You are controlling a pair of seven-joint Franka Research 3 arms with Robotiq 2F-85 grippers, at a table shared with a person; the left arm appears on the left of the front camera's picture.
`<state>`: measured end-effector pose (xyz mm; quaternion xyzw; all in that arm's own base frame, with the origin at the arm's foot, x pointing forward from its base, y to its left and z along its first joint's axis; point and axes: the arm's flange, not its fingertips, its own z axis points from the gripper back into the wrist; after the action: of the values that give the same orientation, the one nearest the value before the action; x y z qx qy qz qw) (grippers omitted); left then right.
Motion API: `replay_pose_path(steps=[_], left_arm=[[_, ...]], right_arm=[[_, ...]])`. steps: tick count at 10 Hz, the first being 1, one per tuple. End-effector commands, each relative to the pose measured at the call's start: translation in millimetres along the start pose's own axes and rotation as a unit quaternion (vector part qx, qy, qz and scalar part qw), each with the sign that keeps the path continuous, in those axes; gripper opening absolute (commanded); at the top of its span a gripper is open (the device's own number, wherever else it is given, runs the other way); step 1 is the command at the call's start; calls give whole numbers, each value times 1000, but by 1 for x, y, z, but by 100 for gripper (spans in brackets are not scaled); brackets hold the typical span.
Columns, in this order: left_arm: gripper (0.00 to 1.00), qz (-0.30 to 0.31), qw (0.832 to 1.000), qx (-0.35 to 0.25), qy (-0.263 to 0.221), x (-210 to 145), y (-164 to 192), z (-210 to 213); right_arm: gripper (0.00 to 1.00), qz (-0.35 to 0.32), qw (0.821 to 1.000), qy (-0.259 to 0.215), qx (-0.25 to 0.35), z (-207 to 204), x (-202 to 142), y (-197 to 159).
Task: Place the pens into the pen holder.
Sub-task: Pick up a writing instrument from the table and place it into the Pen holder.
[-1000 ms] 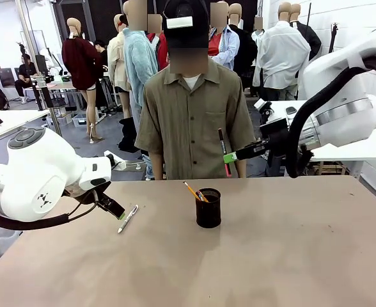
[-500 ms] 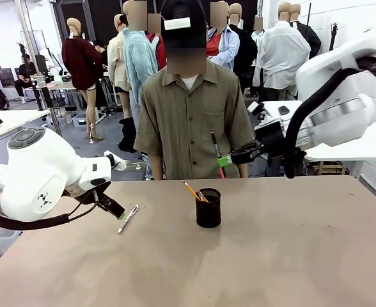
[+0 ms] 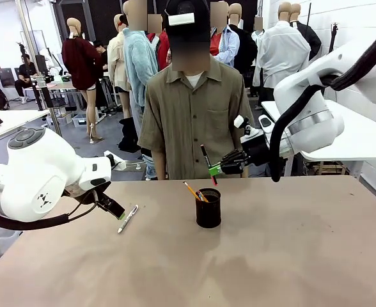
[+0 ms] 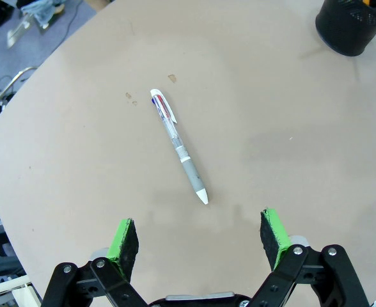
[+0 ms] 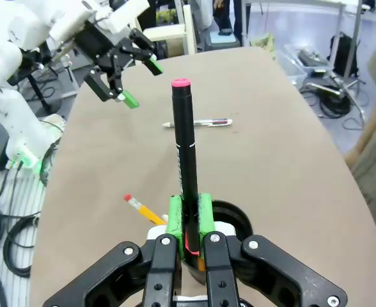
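The pen holder [image 3: 208, 208], a black mesh cup at mid-table, looks light and easy to tip. The right gripper [image 5: 189, 214] is clamped low on the black pen [image 5: 185, 147], which is stiff, smooth and pink-capped, above the cup. The white pen [image 4: 178, 144] lies flat before the left gripper [image 4: 199, 236], whose jaws stand wide apart. Its grey grip seems the best hold. A yellow pencil [image 3: 191, 190] leans in the cup.

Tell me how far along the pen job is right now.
Done: the yellow pencil stands in the pen holder. In hand: the right end effector is shut on the black pen, roughly over the holder. Left: the white pen lies on the table in front of the open left end effector, not yet gripped.
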<state>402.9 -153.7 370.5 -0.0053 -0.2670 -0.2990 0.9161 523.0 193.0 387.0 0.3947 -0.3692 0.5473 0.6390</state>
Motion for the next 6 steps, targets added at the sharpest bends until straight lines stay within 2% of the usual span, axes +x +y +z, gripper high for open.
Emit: replay_pose_path(steps=[1,4,6], left_arm=[[100,3,1000,-1,-1,-1,2,1],[100,3,1000,-1,-1,-1,2,1],[100,3,1000,-1,-1,-1,2,1]], right_arm=[[0,17,1000,-4,25,-12,-4,-17],[0,16,997,7,73,-29,-16,-35],[0,12,996,25,83,-37,-21,-37]])
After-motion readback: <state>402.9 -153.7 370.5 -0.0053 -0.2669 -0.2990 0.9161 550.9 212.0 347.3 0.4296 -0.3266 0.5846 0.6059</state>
